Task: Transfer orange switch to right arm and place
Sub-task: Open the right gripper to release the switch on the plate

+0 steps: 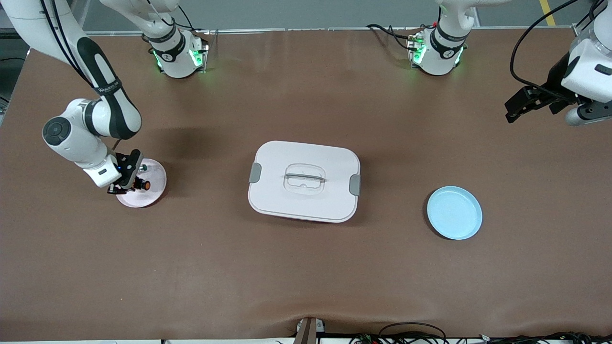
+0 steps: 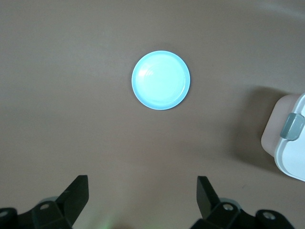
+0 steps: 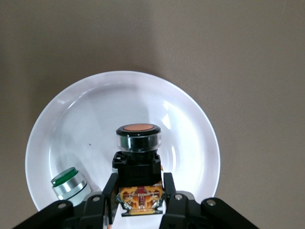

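There are two robot arms, two plates, one box and two small button parts. The right gripper (image 1: 125, 184) is low over the white plate (image 1: 155, 191), which lies toward the right arm's end of the table, and its fingers (image 3: 110, 191) are clenched on the black body of the orange switch (image 3: 138, 162); the round orange cap of the switch points away from the wrist, above the inside of the plate. Whether the switch touches the plate I cannot tell. One more part, a small silver piece with a green cap (image 3: 69, 183), lies in the same white plate near its rim, just beside the gripper. The left gripper (image 2: 143, 200) waits high above the table at the left arm's end, its fingers spread wide and grasping nothing. One light blue plate (image 1: 454, 212) lies toward the left arm's end of the table, with nothing in it. Between the two plates, about in the middle, stands one white box (image 1: 304, 181) with a closed lid, a handle on top and two grey clasps at its short sides. The table (image 1: 306, 277) is covered with a brown, smooth mat, and some cables hang at the edge nearest to the front camera.
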Robot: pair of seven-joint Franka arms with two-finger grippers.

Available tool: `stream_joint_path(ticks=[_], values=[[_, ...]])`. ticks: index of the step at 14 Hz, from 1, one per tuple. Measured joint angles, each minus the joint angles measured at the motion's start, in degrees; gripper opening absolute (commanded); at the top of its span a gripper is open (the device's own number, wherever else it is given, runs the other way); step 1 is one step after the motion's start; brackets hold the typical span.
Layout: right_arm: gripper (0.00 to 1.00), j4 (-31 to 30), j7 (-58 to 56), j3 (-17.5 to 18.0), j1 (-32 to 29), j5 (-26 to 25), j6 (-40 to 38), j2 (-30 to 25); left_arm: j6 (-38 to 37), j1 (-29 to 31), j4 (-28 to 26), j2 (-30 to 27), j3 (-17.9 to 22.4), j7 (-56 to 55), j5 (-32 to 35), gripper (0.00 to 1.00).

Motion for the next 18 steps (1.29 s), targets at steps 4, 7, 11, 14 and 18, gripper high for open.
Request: stream_joint_path(ticks=[4, 7, 11, 14, 18], values=[[0.00, 0.02, 0.00, 0.00, -0.11, -0.08, 0.78, 1.41, 0.14, -0.12, -0.10, -0.51, 0.08, 2.72, -0.03, 1.00], [0.00, 0.10, 0.00, 0.01, -0.12, -0.38, 1.27, 2.38, 0.09, 1.17, -0.28, -0.51, 0.57, 5.96, -0.03, 1.00], [0.00, 0.43, -0.08, 0.13, -0.12, -2.06, 2.09, 2.95, 0.09, 1.81, -0.44, -0.51, 0.81, 8.17, -0.03, 1.00], [0.00, 1.01, -0.09, 0.13, -0.12, -3.01, 2.20, 3.21, 0.09, 2.26, -0.48, -0.51, 0.82, 9.24, -0.63, 1.00], [1.00, 1.79, -0.09, 0.04, -0.18, -3.03, 2.20, 3.56, -0.18, 2.58, -0.56, -0.51, 0.82, 9.67, -1.21, 1.00]])
